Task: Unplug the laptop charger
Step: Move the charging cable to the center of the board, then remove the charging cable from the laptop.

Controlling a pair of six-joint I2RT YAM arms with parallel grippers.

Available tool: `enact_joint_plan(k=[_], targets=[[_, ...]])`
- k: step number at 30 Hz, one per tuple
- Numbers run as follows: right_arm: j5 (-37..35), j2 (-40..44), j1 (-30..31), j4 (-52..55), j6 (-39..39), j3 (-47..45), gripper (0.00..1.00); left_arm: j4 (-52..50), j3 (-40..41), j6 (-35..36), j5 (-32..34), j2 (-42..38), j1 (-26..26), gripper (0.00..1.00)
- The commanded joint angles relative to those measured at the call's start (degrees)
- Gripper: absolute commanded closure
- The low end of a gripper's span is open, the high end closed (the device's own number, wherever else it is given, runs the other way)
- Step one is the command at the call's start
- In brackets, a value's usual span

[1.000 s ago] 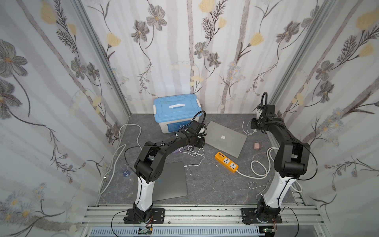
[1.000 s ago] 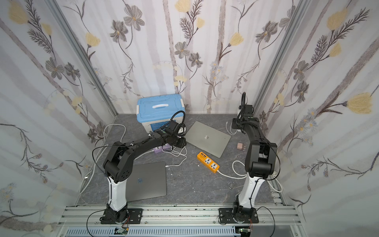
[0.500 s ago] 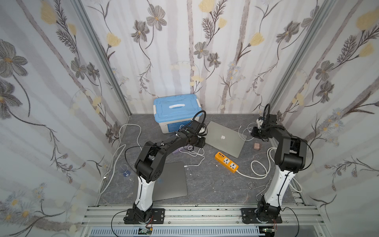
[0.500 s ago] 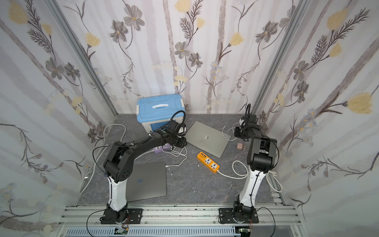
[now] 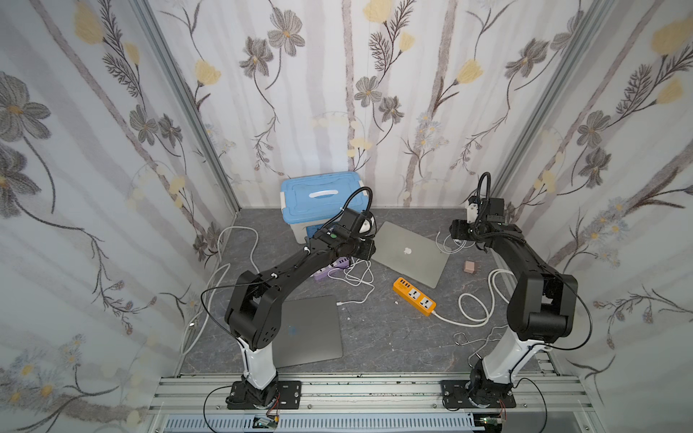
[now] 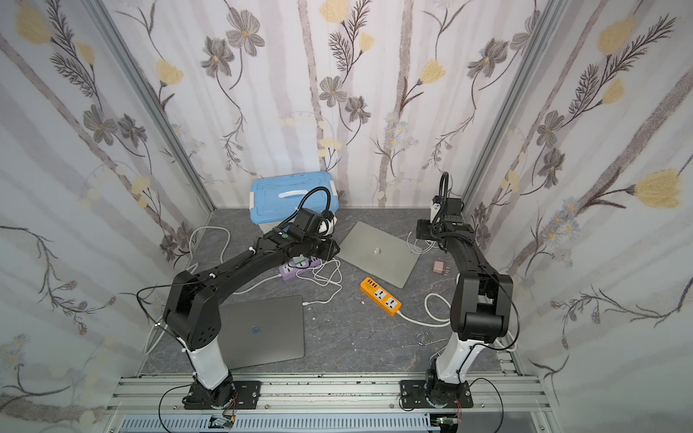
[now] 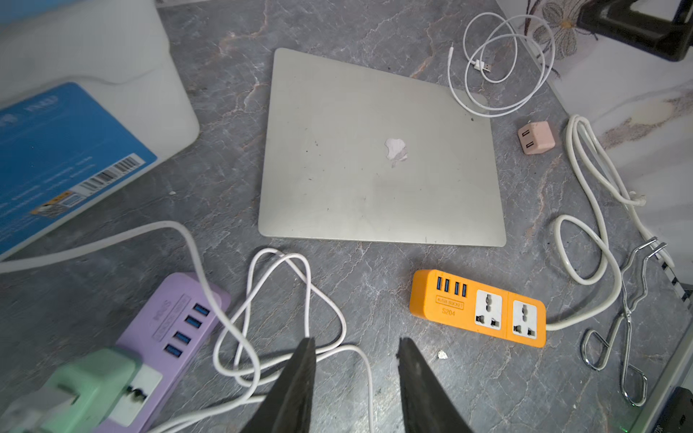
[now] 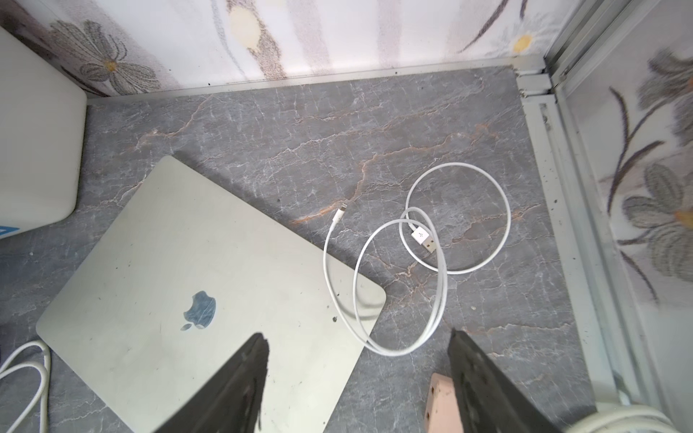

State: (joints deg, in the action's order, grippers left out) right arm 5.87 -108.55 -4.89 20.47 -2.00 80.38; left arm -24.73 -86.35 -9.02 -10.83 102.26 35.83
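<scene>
A closed silver laptop (image 5: 408, 251) (image 8: 187, 281) lies at the back of the table. Beside it a thin white cable (image 8: 423, 240) (image 7: 483, 67) lies loose, both plugs free and one loop over the laptop's corner. A pink charger block (image 5: 468, 267) (image 8: 440, 401) lies unplugged on the table by one finger of my right gripper. My right gripper (image 8: 358, 335) (image 5: 459, 230) hangs open above that corner and holds nothing. My left gripper (image 7: 356, 339) (image 5: 369, 247) is open over a white cable near the purple power strip (image 7: 176, 322), which has a green adapter (image 7: 93, 378) plugged in.
An orange power strip (image 5: 414, 296) with a thick white cord (image 5: 476, 307) lies in front of the silver laptop. A blue-lidded box (image 5: 322, 195) stands at the back. A dark grey laptop (image 5: 311, 330) lies front left. Metal wire tongs (image 7: 630, 318) lie front right.
My right wrist dipped toward the table beside the thin cable, then came back up a little, and its jaws opened. The left arm has risen.
</scene>
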Motion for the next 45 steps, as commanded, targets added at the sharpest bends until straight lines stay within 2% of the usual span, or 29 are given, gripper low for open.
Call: enact_joint_plan(k=[1,3,6,11,15,20,25,30,33,35,40,42,45], targets=[[-8.3,3.8,2.0,-2.1,1.6,-2.2,0.22,-2.7,2.3,-0.3,5.6,-3.9,-0.9,0.6],[-10.0,6.4,3.6,-2.9,1.8,-4.0,0.2,-3.4,5.0,-1.7,7.0,-6.4,-2.0,0.6],[-8.7,9.7,7.2,-3.1,1.6,-5.9,0.19,-3.6,9.3,-4.1,7.9,-10.0,-4.5,0.59],[-3.1,9.6,19.3,-4.2,0.4,-4.9,0.19,0.4,18.8,-9.8,5.8,-14.9,-11.3,0.6],[2.3,6.2,28.3,-8.3,-2.0,-2.8,0.2,4.1,24.6,-12.3,4.0,-17.0,-15.6,0.6],[4.0,-1.1,37.2,-11.3,-4.1,2.3,0.21,9.6,28.5,-14.1,0.1,-16.5,-20.3,0.6],[4.2,-9.0,42.7,-11.6,-5.6,9.5,0.22,15.2,29.3,-15.4,-5.0,-14.5,-23.4,0.6],[2.8,-13.7,46.0,-7.6,-4.4,15.1,0.23,14.7,29.4,-15.7,-8.2,-13.6,-23.6,0.6],[3.6,-11.4,47.3,-7.5,0.3,9.5,0.23,15.1,34.5,-17.5,-9.1,-16.2,-23.2,0.6],[4.9,-9.0,47.9,-7.7,6.3,4.8,0.23,14.6,38.1,-18.6,-8.7,-17.8,-22.5,0.6],[6.0,-9.7,47.8,0.7,23.8,4.8,0.27,14.3,44.7,-22.8,-7.4,-19.6,-19.9,0.62],[7.2,-9.2,47.7,0.4,29.3,3.2,0.29,15.1,46.9,-24.7,-6.6,-20.1,-18.8,0.62],[13.0,-7.1,47.7,-3.5,35.0,-1.6,0.31,15.6,49.0,-26.1,-5.4,-20.6,-17.2,0.62]])
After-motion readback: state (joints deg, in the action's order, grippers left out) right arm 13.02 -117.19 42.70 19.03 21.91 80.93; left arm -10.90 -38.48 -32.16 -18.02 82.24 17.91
